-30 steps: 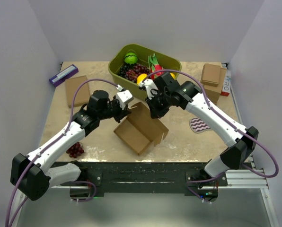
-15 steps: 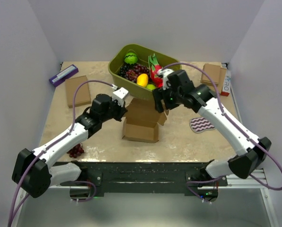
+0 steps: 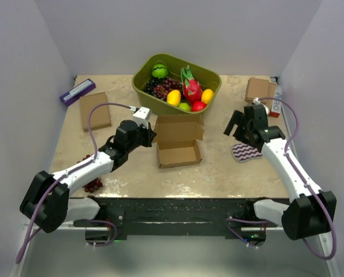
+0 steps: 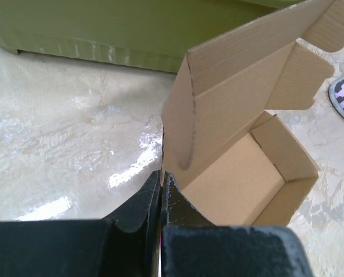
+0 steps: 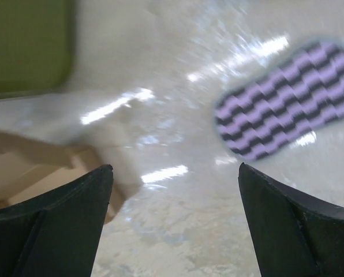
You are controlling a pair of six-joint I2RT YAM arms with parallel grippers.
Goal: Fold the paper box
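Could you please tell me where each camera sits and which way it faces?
Top: above and behind the bases, looking down on the table; both arms show.
Left wrist: looks past the left pincer, shut on the box, towards the bin.
Right wrist: looks down through the open right pincer at the mat.
Shared: both wrists see box and mat.

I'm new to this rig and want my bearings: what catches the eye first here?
The half-folded paper box sits mid-table with its lid standing open, and the left gripper is pinched shut on the lid's left side flap. Behind it, a green bin holds bright fruit. The right gripper hangs open near the purple striped pad at the right.
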